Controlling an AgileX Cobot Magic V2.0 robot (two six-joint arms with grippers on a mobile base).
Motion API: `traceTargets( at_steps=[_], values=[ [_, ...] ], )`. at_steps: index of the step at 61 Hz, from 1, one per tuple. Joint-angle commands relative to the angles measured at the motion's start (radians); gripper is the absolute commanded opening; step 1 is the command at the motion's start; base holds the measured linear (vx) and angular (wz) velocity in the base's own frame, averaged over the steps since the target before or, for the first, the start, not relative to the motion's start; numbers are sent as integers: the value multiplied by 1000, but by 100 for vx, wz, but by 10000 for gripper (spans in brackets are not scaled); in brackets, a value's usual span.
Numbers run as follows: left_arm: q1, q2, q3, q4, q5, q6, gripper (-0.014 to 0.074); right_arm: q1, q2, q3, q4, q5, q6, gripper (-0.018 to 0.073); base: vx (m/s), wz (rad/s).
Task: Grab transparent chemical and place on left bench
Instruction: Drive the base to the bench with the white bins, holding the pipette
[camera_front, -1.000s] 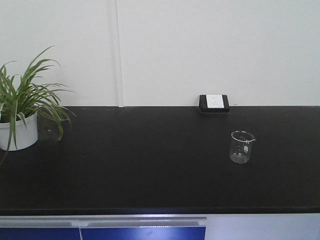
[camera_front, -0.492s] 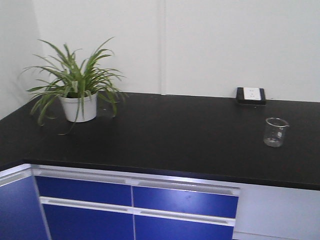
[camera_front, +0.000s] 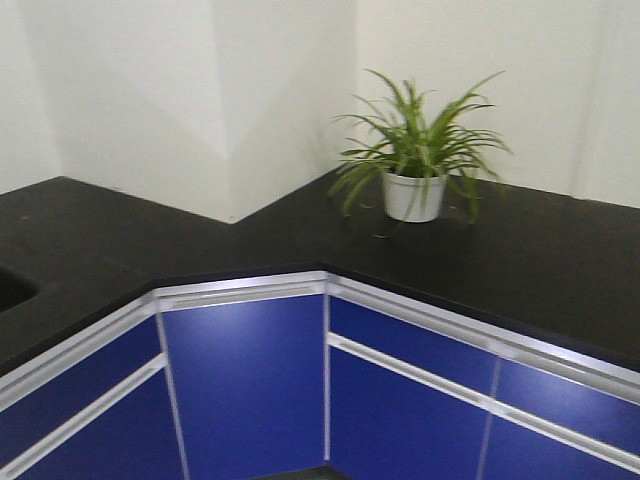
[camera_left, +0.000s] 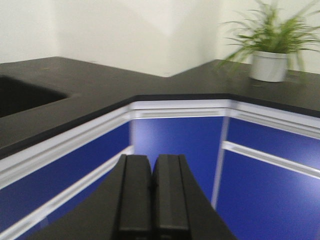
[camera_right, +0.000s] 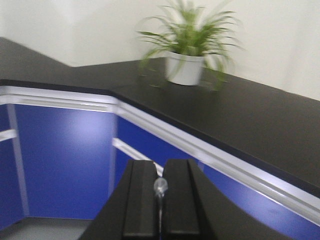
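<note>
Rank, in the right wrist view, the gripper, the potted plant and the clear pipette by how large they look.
1. right gripper: largest, but only because it is nearest the camera.
2. potted plant.
3. pipette: smallest; only its top shows between the jaws.

White corner walls (camera_front: 150, 90), blue cabinet fronts (camera_front: 245, 385), silver rails (camera_front: 240, 292), potted plant (camera_front: 414, 195)

Swings left along the table (camera_front: 540, 265). Drops beaker and socket out past the right edge. Shifts the plant (camera_front: 415, 170) from left to right of centre. Brings in the corner (camera_front: 250, 245), the left table (camera_front: 90, 230), its sink (camera_front: 12, 288), more blue cabinet fronts (camera_front: 245, 385).
</note>
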Motion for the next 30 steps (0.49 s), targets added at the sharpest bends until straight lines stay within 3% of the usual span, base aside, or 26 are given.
traceTargets(
  at_steps=[1,30],
  values=[
    [-2,-19,16,-1,-78,-8,-3,-4,3,-29,4,-48,-1,-7,-16,90],
    [-2,-19,16,-1,-78,-8,-3,-4,3,-29,4,-48,-1,-7,-6,90]
  ],
)
